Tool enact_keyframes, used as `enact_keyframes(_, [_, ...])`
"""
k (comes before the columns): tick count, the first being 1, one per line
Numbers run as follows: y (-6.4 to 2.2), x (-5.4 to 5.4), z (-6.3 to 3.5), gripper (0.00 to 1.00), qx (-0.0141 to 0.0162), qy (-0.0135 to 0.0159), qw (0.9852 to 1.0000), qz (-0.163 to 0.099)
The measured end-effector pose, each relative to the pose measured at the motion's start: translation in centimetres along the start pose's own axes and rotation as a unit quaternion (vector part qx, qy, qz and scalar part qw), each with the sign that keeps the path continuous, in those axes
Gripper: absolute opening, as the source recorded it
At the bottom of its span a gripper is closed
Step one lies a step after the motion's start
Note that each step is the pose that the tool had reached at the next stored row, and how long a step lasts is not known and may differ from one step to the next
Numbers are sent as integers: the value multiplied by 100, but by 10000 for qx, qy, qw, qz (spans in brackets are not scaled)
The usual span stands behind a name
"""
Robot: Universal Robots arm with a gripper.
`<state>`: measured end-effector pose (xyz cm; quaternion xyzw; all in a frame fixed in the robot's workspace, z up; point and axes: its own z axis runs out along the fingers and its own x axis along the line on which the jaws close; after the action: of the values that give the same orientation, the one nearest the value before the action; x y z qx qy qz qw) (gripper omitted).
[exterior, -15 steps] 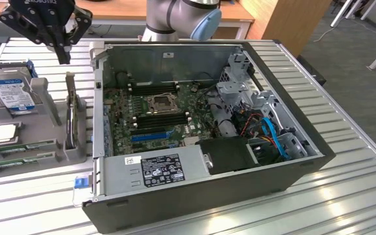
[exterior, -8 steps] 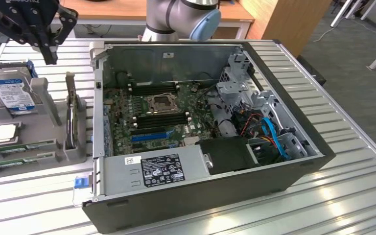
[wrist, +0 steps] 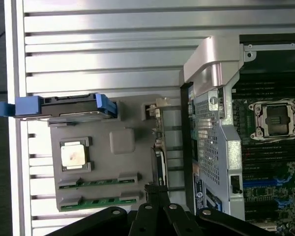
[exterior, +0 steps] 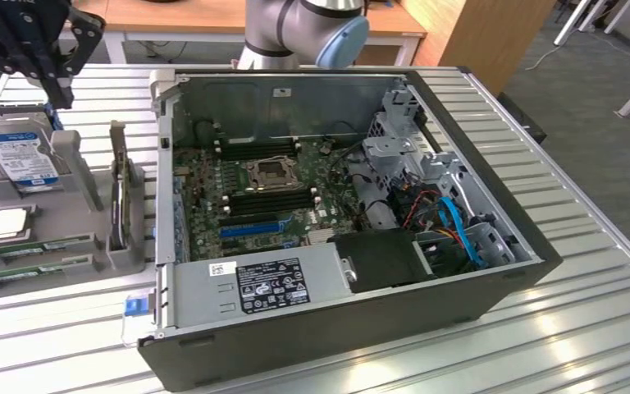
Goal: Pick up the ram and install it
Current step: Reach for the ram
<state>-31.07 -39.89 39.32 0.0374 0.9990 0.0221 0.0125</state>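
1. Ribbed metal desk (exterior: 577, 213), with an open computer case (exterior: 490, 271) at its middle and a grey parts holder (exterior: 75, 263) along the edge at the exterior view's left.
2. Ram (wrist: 98, 183): a thin green stick standing on its long edge in a groove of the holder. A second stick (wrist: 99, 201) stands just beside it, and both are at the holder's end towards the desk's near edge in the exterior view. The processor chip (wrist: 73, 156) sits next to them, and the hard drive (wrist: 64, 107) stands farther along.
3. Fingers (wrist: 151, 196): pressed together and gripping nothing, poised above the holder, apart from the ram.
4. Step in hand, as judged: the approach for the pick. No stick is lifted, and the motherboard's black slots (exterior: 258, 150) appear empty.
5. Requirement of the next move, as judged: the fingers must part, line up across the ram's long thin edges, and descend without touching the neighbouring stick.
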Motion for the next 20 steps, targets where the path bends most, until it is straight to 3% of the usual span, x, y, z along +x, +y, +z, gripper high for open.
enact_keyframes(20, [-42,562,-15,10,0,0,10000,0])
